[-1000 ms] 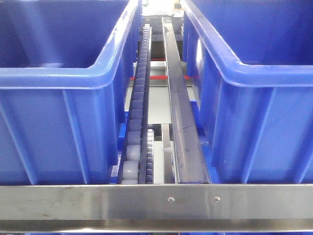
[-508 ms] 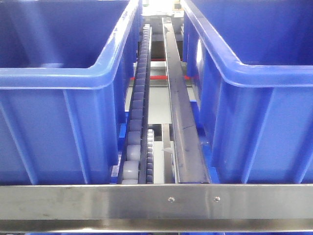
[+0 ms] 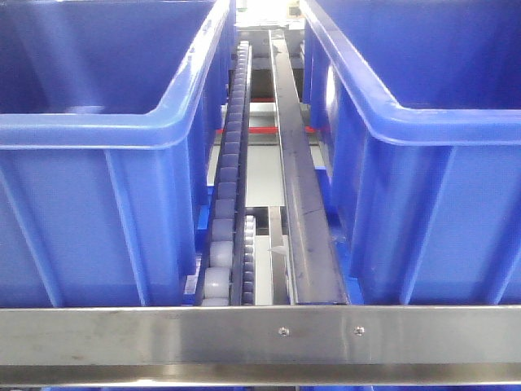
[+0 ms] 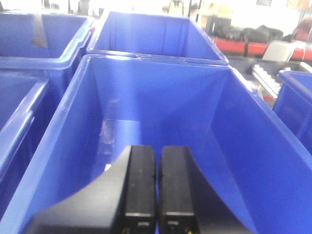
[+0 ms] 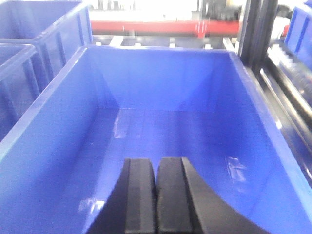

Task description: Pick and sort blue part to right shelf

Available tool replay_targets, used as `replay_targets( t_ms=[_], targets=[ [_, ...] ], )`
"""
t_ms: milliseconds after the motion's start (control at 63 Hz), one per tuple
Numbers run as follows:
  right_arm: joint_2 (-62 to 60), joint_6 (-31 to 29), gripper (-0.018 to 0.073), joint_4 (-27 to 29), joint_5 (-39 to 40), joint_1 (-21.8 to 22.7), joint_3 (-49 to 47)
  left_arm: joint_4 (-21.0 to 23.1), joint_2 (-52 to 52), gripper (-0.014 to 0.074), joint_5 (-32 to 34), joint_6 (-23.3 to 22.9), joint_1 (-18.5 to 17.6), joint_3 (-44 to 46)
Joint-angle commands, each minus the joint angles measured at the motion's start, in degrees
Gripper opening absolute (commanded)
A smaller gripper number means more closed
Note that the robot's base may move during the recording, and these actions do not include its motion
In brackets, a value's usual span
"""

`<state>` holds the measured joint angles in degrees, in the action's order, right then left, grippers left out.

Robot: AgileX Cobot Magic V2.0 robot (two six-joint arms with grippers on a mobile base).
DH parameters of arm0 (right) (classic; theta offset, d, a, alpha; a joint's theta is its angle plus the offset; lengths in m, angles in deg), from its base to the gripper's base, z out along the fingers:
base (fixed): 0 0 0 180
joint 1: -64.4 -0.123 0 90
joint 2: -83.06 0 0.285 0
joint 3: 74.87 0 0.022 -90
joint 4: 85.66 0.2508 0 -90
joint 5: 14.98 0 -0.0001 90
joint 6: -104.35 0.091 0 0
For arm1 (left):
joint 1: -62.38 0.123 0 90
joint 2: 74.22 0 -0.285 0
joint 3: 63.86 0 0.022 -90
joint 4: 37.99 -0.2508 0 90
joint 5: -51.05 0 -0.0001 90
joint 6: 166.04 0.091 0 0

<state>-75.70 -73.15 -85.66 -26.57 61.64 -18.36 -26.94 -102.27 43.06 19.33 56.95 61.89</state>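
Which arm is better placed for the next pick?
Neither, visibly: left fingers and right fingers are shut and empty, over one blue bin and another blue bin; no part shows in either.

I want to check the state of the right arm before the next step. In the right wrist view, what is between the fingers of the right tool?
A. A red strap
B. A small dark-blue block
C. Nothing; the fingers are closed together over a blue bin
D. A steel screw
C: the right tool shows its two black fingers pressed together with nothing between them, above the bare floor of the blue bin.
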Motion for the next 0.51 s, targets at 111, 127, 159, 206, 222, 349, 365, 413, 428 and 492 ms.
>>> replay_targets(
  t_ms=[111, 127, 159, 206, 222, 349, 365, 413, 428, 492],
  targets=[
    [-6.8, -0.3, 0.0057, -0.3, 4.9, 0.4, 2.1, 0.3, 5.7, 0.0123, 1.7, -0.1, 0.0, -1.0],
    [-7.1, -0.3, 0.0057, 0.0, 4.9, 0.4, 2.2, 0.3, 5.9, 0.0123, 1.8, -0.1, 0.0, -1.1],
    [-7.7, -0.3, 0.0057, 0.0, 4.9, 0.4, 2.5, 0.3, 6.4, 0.0123, 1.8, -0.1, 0.0, -1.1],
    [-8.2, -0.3, 0.0057, -0.3, 4.9, 0.4, 2.5, 0.3, 6.7, 0.0123, 1.8, -0.1, 0.0, -1.1],
    [-8.2, -0.3, 0.0057, -0.3, 5.0, 0.4, 2.5, 0.3, 6.9, 0.0123, 1.8, -0.1, 0.0, -1.1],
    [-8.2, -0.3, 0.0057, -0.3, 5.1, 0.4, 2.5, 0.3, 6.9, 0.0123, 1.8, -0.1, 0.0, -1.2],
    [-8.2, -0.3, 0.0057, -0.3, 5.1, 0.4, 2.5, 0.3, 6.9, 0.0123, 1.8, -0.1, 0.0, -1.2],
    [-8.2, -0.3, 0.0057, -0.3, 5.1, 0.4, 2.5, 0.3, 6.9, 0.0123, 1.8, -0.1, 0.0, -1.2],
    [-8.2, -0.3, 0.0057, -0.3, 5.1, 0.4, 2.5, 0.3, 6.9, 0.0123, 1.8, -0.1, 0.0, -1.2],
    [-8.2, -0.3, 0.0057, -0.3, 5.1, 0.4, 2.5, 0.3, 6.9, 0.0123, 1.8, -0.1, 0.0, -1.2]
  ],
)
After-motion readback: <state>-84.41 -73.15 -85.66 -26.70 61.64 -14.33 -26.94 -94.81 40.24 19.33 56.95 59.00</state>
